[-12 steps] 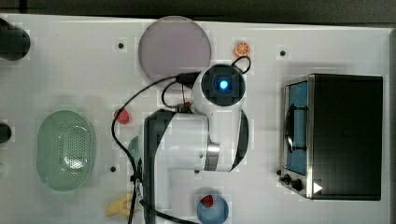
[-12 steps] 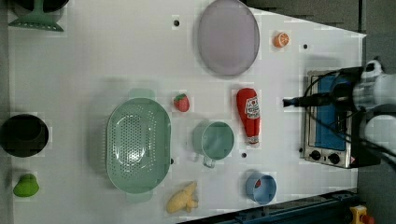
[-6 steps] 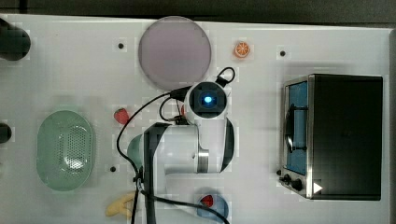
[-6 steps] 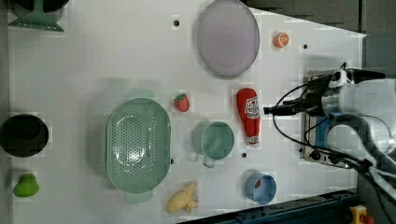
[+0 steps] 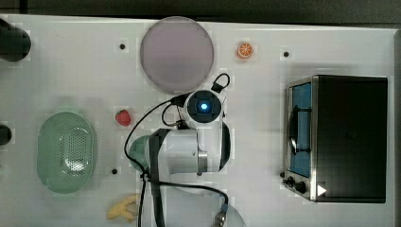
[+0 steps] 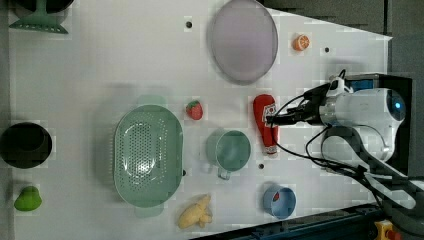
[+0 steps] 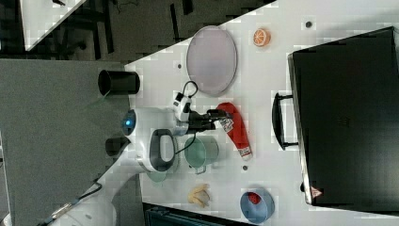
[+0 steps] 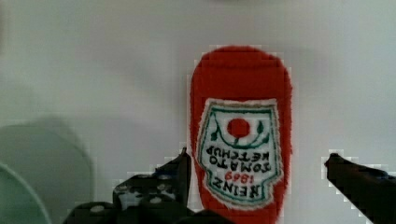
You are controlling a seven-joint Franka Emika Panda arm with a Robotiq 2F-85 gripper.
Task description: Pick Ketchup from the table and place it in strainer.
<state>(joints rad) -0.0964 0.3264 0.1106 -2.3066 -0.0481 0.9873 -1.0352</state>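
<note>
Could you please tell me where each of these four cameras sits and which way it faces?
Top view: overhead, straight down; arm's white body covers the Ketchup.
Left view: high, angled down; Ketchup beside the mug, strainer, gripper.
Right view: high, opposite side; arm, Ketchup, oven.
Wrist view: down at the Ketchup between open fingers.
Left and right views share Ketchup, mug, plate.

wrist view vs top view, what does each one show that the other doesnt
Wrist view alone: the Ketchup lying on the table with its label readable, an open gripper finger on either side, not yet touching it.

Top view alone: the strainer, strawberry, plate, orange slice and toaster oven; the arm covers the bottle's spot.

Both: the white table.
</note>
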